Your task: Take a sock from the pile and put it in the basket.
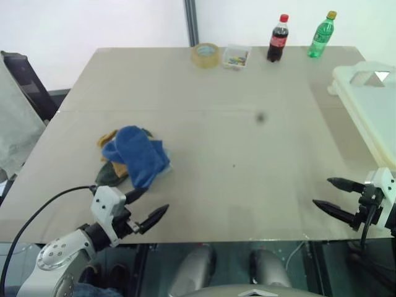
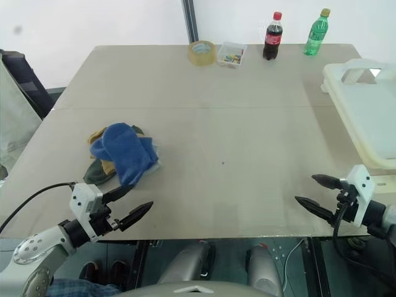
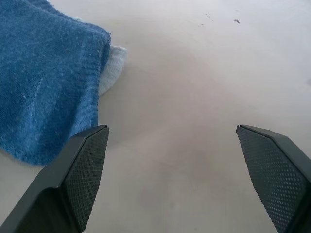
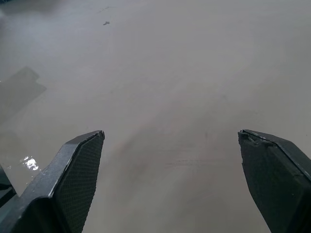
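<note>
Near edge of the flat beige desk (image 1: 247,185): the left claw (image 1: 148,207), two black fingers on a white wrist block, hangs over the near-left part with jaws spread wide, holding nothing. The right claw (image 1: 329,193) hangs by the near-right corner, also spread wide and empty.

Just beyond the left claw, on the left half of the desk, lies the pile (image 1: 120,162), a small heap of loose ankle socks. On top of it, the short fuzzy royal-blue sock (image 1: 136,154), draped over mustard-yellow and dark green ones, a pale sliver of another showing at its edge. In the left wrist view the blue fabric lies close beside one finger (image 3: 82,174); contact cannot be told.

Along the right edge: the large cream-white plastic basket (image 1: 371,105) with a cut-out handle, well apart from the pile.

Far edge, left to right: a roll of clear tape (image 1: 205,54), a small clear box (image 1: 236,57) with coloured bits inside, a dark cola bottle with a red cap (image 1: 278,38), a green bottle with a yellow cap (image 1: 322,34).
</note>
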Controlling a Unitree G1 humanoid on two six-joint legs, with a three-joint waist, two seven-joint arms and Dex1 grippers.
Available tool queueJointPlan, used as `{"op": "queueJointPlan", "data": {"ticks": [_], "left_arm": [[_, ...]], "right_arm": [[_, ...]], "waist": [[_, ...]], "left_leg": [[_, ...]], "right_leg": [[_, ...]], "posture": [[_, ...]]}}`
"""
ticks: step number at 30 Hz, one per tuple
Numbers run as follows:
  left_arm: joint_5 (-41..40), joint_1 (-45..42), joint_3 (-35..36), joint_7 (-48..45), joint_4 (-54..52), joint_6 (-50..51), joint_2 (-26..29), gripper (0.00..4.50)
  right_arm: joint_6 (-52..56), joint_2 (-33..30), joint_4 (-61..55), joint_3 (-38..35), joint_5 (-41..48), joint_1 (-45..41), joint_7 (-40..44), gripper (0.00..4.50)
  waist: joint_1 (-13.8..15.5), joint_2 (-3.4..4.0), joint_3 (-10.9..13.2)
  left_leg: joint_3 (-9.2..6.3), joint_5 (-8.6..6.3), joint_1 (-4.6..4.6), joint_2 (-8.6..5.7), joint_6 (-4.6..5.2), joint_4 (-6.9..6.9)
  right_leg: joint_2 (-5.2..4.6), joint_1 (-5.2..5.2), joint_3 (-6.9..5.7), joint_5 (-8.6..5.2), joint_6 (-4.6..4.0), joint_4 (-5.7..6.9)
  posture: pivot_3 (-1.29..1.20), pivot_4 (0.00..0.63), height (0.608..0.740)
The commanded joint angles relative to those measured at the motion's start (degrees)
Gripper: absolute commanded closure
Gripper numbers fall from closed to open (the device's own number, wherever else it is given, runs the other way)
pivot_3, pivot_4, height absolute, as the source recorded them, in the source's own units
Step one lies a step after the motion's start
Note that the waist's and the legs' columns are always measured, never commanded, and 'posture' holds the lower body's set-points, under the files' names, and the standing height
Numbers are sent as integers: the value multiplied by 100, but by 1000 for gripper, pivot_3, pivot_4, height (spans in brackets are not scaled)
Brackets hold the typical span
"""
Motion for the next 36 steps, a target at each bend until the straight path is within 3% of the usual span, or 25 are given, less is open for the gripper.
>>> {"op": "queueJointPlan", "data": {"ticks": [1, 8, 25, 31, 36], "left_arm": [[-19, 22, 51, -57, -132, -32, 11, 26], [-49, 67, -115, -141, -164, -10, -53, 26], [2, 102, -233, -91, -242, -17, -107, 26], [555, -590, -441, 669, -46, 168, -189, 26], [1578, -1323, -749, 1620, -27, 237, -307, 26]], "right_arm": [[-175, 60, -61, -254, -24, 163, 148, 0], [-420, 195, 30, -542, -65, 538, 371, 0], [-763, 296, 248, -524, -188, 510, 665, 0], [-828, 341, -323, -379, 158, 419, 950, 0], [-789, 424, -891, -197, 188, 264, 773, 0]], "waist": [[0, 0, 0], [-12, 2, -2], [-4, 4, -4], [13, 4, -4], [-1, -4, -7]], "left_leg": [[0, 0, 0, 0, 0, 1], [4, 9, 0, -3, -16, 2], [5, 8, 5, -1, -13, 6], [5, 7, 8, -2, -11, 13], [8, 8, 18, -4, -12, 21]], "right_leg": [[0, 0, 0, 0, 0, 1], [0, 0, 7, 1, 0, 2], [1, 0, 8, 1, -1, 11], [2, 1, 7, 1, -1, 25], [3, 0, 16, 1, -1, 63]], "posture": [[0, 150, 740], [0, 150, 740], [0, 150, 740], [0, 150, 740], [0, 150, 740]]}}
